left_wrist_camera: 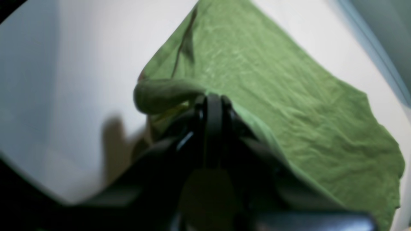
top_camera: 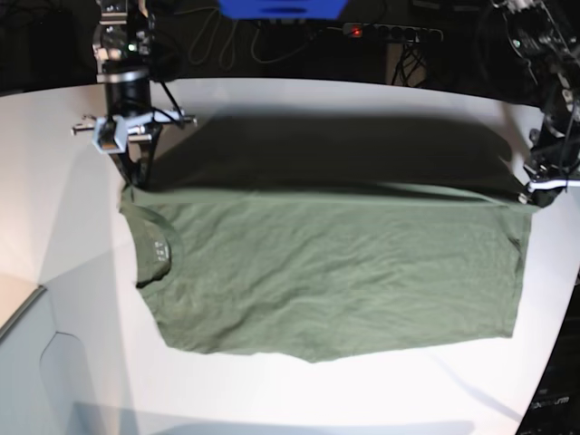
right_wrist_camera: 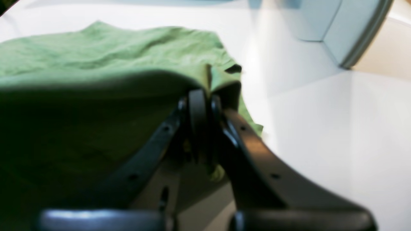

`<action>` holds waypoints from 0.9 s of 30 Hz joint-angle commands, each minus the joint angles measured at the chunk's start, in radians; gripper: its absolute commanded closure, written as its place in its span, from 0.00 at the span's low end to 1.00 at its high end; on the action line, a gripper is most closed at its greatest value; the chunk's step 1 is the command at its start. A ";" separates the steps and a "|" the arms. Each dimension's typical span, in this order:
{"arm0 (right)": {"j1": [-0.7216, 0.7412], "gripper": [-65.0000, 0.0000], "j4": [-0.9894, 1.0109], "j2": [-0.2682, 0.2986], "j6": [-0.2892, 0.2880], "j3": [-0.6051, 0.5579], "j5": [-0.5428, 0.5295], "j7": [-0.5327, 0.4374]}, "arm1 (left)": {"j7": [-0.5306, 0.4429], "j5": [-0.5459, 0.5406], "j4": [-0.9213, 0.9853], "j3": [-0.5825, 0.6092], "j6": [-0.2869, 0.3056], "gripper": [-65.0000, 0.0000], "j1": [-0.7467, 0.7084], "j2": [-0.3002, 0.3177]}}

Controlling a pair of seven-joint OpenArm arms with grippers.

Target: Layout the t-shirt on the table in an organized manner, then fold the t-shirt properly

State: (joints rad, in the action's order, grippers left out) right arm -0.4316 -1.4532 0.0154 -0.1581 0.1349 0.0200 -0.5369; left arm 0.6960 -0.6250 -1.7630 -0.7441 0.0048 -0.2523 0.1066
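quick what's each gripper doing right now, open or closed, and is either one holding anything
Left gripper: closed, pinching an edge of the t-shirt.
Right gripper: closed, also holding the t-shirt by an edge, near the collar end.

The olive-green t-shirt (top_camera: 326,272) is lying spread across the white table (top_camera: 299,399), its far edge being lifted between the two claws. The right claw (right_wrist_camera: 200,96) is pinching cloth beside the ribbed collar (top_camera: 145,245); the left claw (left_wrist_camera: 213,101) is gripping what is probably the hem corner, blurred here.
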 commanded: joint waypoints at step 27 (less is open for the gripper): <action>0.204 1.00 -0.349 -0.090 0.016 0.004 -0.019 -0.369 | -0.040 -0.373 -0.259 -0.183 -0.007 1.00 0.368 0.192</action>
State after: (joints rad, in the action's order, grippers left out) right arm -0.2333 -1.7866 -0.0750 -0.1375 0.1387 0.0040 -0.8768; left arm 0.6727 -0.9791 -2.0094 -0.9253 -0.0006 0.1059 0.2832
